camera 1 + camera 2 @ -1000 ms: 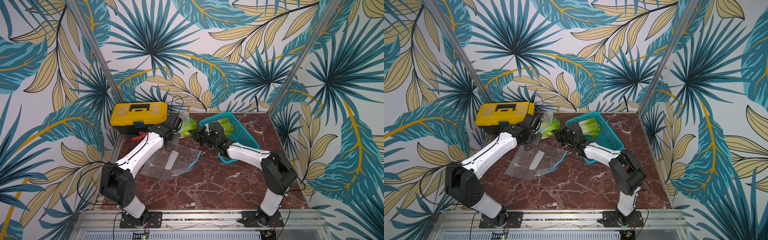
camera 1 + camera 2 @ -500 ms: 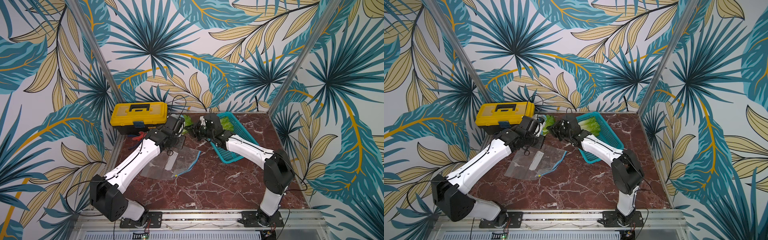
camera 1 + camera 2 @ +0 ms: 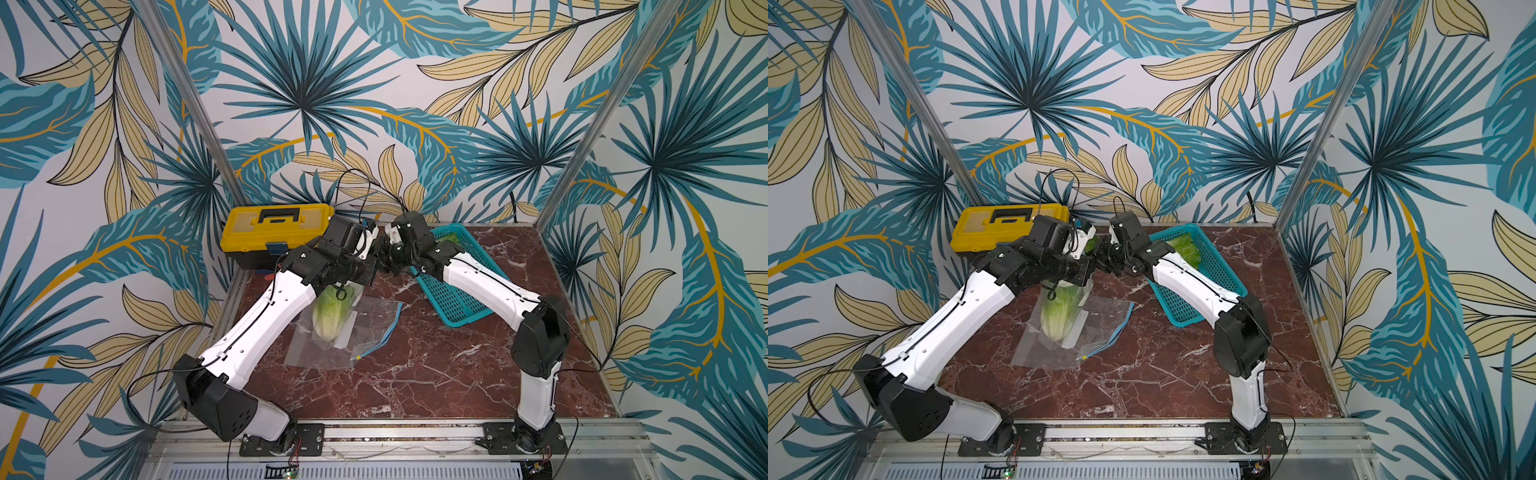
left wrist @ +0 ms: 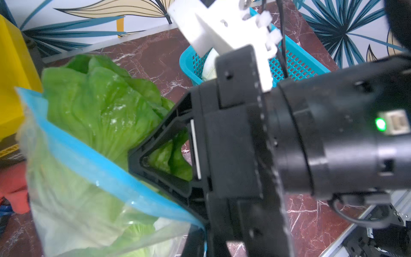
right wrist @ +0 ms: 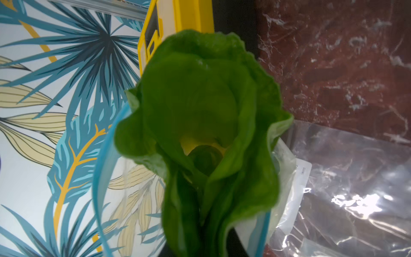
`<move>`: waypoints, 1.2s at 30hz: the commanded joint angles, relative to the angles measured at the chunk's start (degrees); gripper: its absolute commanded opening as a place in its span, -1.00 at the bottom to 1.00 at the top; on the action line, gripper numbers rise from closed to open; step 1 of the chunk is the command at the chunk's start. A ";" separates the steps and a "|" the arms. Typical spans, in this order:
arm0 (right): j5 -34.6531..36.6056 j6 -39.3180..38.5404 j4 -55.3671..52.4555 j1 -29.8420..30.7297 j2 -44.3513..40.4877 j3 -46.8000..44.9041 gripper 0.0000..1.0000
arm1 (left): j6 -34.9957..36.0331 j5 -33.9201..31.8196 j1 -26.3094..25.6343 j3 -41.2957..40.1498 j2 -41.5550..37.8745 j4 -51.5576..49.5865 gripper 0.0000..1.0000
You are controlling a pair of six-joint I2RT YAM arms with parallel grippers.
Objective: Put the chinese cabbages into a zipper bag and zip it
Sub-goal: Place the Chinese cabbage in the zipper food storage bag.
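Note:
My left gripper (image 4: pixel 204 231) is shut on the blue zipper rim of the clear zipper bag (image 3: pixel 365 328) and holds its mouth up off the table. One chinese cabbage (image 3: pixel 330 316) hangs base down inside the bag, and its green leaves (image 4: pixel 100 106) stick out of the mouth. My right gripper (image 3: pixel 384 259) is at the bag mouth, against the left one. The leaves (image 5: pixel 200 100) cover its jaws in the right wrist view. Two black fingertips show beside the leaves. Another cabbage (image 3: pixel 1185 249) lies in the teal basket (image 3: pixel 1192 299).
A yellow toolbox (image 3: pixel 276 226) stands at the back left, just behind the left wrist. A red object (image 4: pixel 13 189) lies beside it. The teal basket (image 3: pixel 457 299) sits at an angle under the right forearm. The bag's lower part lies on the marble table (image 3: pixel 415 374).
The cabbage was up between the two grippers; now it hangs lower, inside the bag. Both wrists have drawn close together at the back, and the bag's mouth is lifted.

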 commanded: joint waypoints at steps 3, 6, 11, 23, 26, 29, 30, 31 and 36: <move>-4.45 -6.54 -1.50 -1.48 -4.87 1.55 -0.05 | 0.99 2.70 1.90 1.93 -2.28 4.41 -1.00; -7.11 -8.00 -2.29 -3.90 -7.77 1.46 0.04 | 0.82 3.95 1.95 4.99 -1.99 4.75 -1.00; -5.86 -10.60 -5.47 -8.99 -16.27 -4.75 0.06 | -0.09 6.45 1.92 8.89 -1.54 4.73 -1.00; -0.40 -19.00 -22.21 -10.10 -22.57 -6.65 -0.06 | -1.64 10.82 0.00 13.64 2.35 7.14 -1.00; -1.77 -17.81 -22.34 -9.58 -21.11 -6.21 -0.03 | -1.65 11.41 -0.70 14.54 3.67 7.13 -1.00; -2.54 -15.25 -20.19 -9.43 -20.00 -6.50 -0.01 | -1.65 11.52 -1.30 14.67 4.23 7.10 -1.00; -2.70 -14.20 -18.68 -9.42 -19.78 -6.46 0.00 | -1.73 11.53 -1.53 14.56 4.24 7.15 -1.00; -2.72 -12.76 -17.17 -9.43 -19.52 -6.55 0.02 | -1.73 11.43 -1.68 14.38 4.42 7.15 -1.00; -2.90 -5.30 -10.46 -9.75 -18.04 -8.77 0.03 | -2.13 11.48 -2.50 14.20 4.60 7.14 -1.00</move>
